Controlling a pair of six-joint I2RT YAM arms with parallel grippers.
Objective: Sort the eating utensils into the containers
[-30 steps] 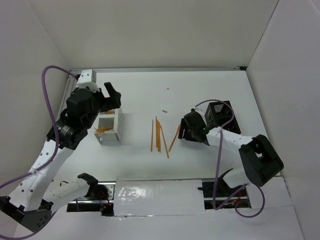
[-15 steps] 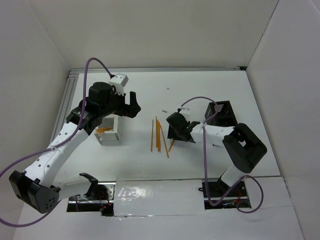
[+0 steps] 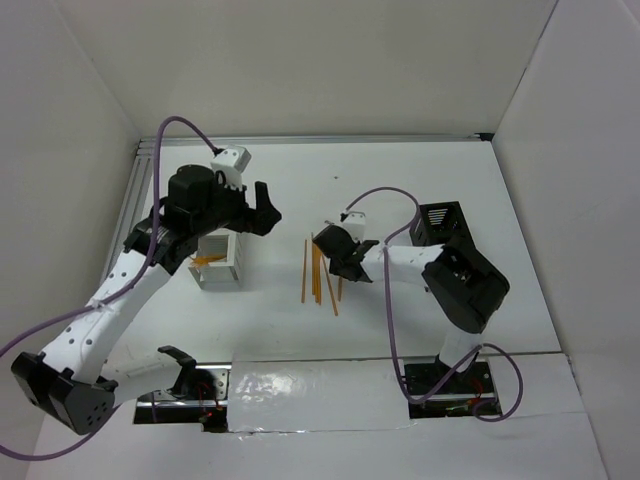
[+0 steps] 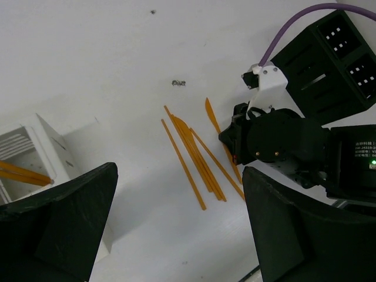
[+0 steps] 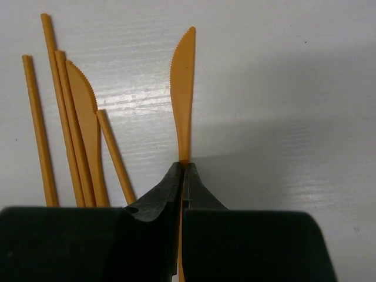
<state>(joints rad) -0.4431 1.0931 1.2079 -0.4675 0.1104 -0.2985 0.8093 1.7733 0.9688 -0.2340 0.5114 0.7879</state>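
Observation:
Several thin orange eating utensils (image 3: 314, 272) lie side by side mid-table, also in the left wrist view (image 4: 194, 154). My right gripper (image 3: 340, 266) is low at the pile's right edge. In the right wrist view it (image 5: 183, 167) is shut on the handle of an orange knife (image 5: 183, 88), whose serrated blade points away and lies on the table. My left gripper (image 3: 262, 210) hangs open above the table, right of the white container (image 3: 222, 262), with nothing between its fingers (image 4: 59, 223). The black container (image 3: 440, 226) stands at the right.
Orange pieces (image 3: 205, 260) lie in the white container (image 4: 23, 144). A second knife (image 5: 85, 129) and plain sticks (image 5: 38, 129) lie just left of the held one. A small dark speck (image 4: 178, 83) sits behind the pile. White walls enclose the table.
My right gripper slid left from beside the black container to the pile and shut on the knife. My left gripper moved right, away from above the white container, staying open.

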